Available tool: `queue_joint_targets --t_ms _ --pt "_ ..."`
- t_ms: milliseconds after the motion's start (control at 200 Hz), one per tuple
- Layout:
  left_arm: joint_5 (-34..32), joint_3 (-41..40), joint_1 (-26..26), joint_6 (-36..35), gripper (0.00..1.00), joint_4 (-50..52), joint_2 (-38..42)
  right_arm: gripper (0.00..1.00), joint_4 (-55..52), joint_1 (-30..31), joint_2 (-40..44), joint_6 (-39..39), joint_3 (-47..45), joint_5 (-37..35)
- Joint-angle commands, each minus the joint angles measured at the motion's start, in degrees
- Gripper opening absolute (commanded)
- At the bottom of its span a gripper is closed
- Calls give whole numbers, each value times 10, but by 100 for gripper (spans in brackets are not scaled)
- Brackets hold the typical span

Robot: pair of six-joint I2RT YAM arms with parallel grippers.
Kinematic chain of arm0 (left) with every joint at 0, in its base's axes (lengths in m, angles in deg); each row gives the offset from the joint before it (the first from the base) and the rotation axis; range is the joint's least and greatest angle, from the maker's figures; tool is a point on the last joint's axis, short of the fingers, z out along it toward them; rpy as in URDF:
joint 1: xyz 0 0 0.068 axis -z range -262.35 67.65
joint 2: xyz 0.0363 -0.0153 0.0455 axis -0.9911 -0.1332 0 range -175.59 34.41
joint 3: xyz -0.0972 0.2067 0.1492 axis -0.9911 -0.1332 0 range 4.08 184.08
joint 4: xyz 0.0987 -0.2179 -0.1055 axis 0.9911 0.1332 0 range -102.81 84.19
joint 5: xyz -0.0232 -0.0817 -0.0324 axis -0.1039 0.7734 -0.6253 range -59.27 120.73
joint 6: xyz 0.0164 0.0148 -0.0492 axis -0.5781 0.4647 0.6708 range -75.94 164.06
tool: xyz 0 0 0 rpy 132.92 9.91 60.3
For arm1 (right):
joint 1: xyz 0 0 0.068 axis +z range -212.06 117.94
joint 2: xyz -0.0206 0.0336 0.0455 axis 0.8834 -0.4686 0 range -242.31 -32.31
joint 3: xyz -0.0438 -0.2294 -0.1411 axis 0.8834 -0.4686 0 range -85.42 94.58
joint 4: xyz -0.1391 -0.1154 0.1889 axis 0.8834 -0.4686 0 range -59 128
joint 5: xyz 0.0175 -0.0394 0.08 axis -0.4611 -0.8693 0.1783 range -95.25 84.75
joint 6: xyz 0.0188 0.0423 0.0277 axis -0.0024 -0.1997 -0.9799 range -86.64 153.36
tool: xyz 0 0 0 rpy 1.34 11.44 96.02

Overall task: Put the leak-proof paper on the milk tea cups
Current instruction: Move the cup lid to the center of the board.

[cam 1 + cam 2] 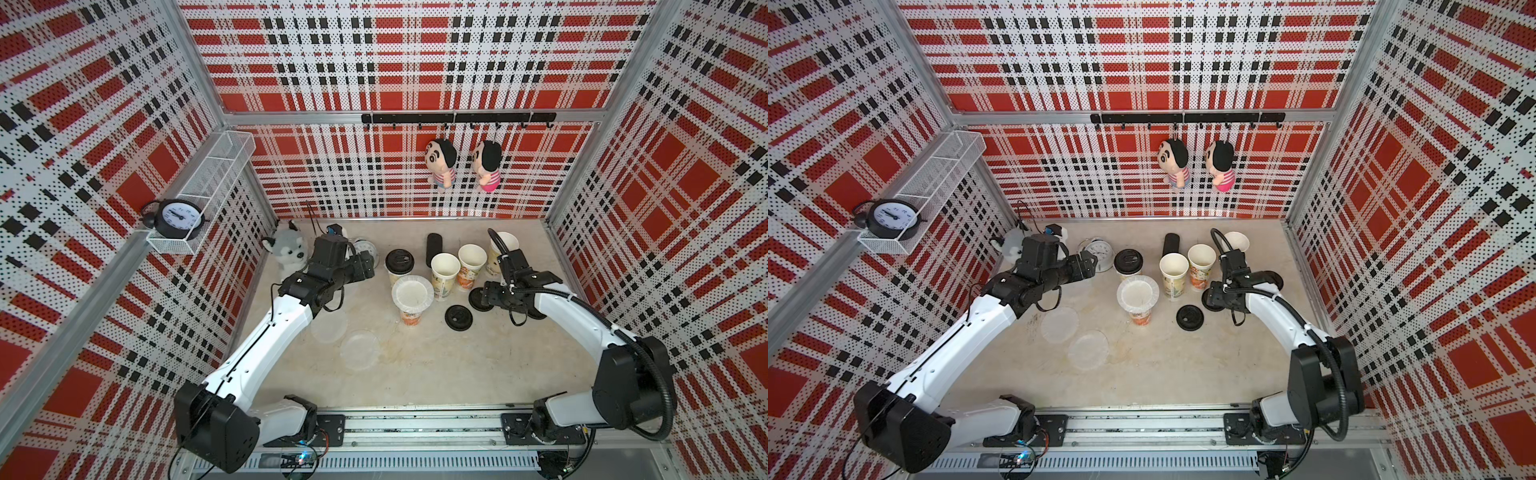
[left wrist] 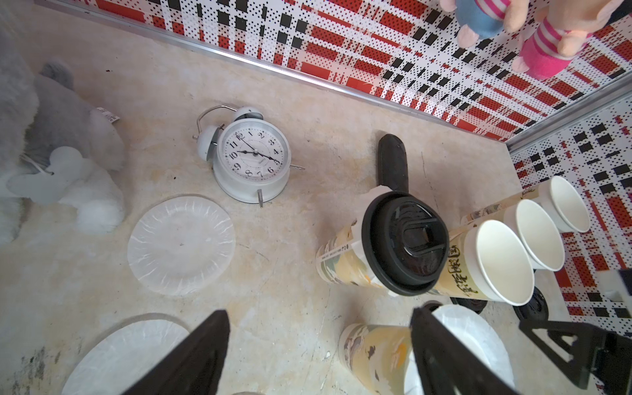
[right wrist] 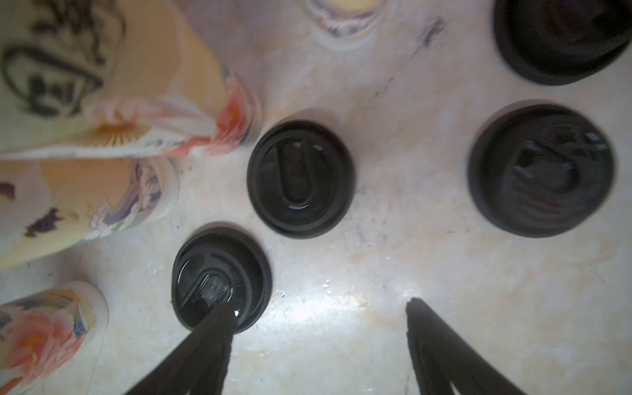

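Note:
Five milk tea cups stand at the back of the table. One cup (image 1: 412, 309) (image 1: 1139, 316) carries a leak-proof paper (image 1: 412, 293) (image 2: 472, 335) over its mouth. Another (image 1: 399, 266) (image 2: 342, 260) wears a black lid. Three (image 1: 444, 270) (image 1: 471, 259) (image 1: 505, 245) stand uncovered. Two loose papers (image 1: 328, 326) (image 1: 359, 349) lie flat at front left, also in the left wrist view (image 2: 181, 244) (image 2: 126, 355). My left gripper (image 1: 365, 266) (image 2: 318, 312) hangs open and empty, left of the lidded cup. My right gripper (image 1: 484, 297) (image 3: 319, 309) is open low over bare table, one fingertip (image 3: 222, 321) over a black lid (image 3: 222, 280).
Loose black lids (image 1: 458, 318) (image 3: 301, 178) (image 3: 542, 171) lie right of the cups. A long black object lies behind them. A white alarm clock (image 2: 253, 160) and a grey plush dog (image 1: 286, 251) sit at the back left.

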Motion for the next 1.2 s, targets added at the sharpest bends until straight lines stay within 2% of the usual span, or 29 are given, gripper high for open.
queue_joint_targets --t_ms 0,266,571,852,987,1192 --pt "7 -9 -5 3 86 -13 12 84 7 37 -7 -33 4 -3" --pt "12 -22 -5 4 86 -14 17 88 76 113 -20 -98 -51 7" --pt "16 -29 -7 3 86 -15 22 87 132 141 -79 -141 -50 -12" --pt "25 -31 -8 3 86 -19 19 70 142 147 -72 -152 -55 -10" --pt "27 -33 -8 3 86 -22 16 70 158 150 -48 -157 -66 12" --pt "32 -36 -8 3 86 -24 12 70 242 150 -47 -168 -97 48"
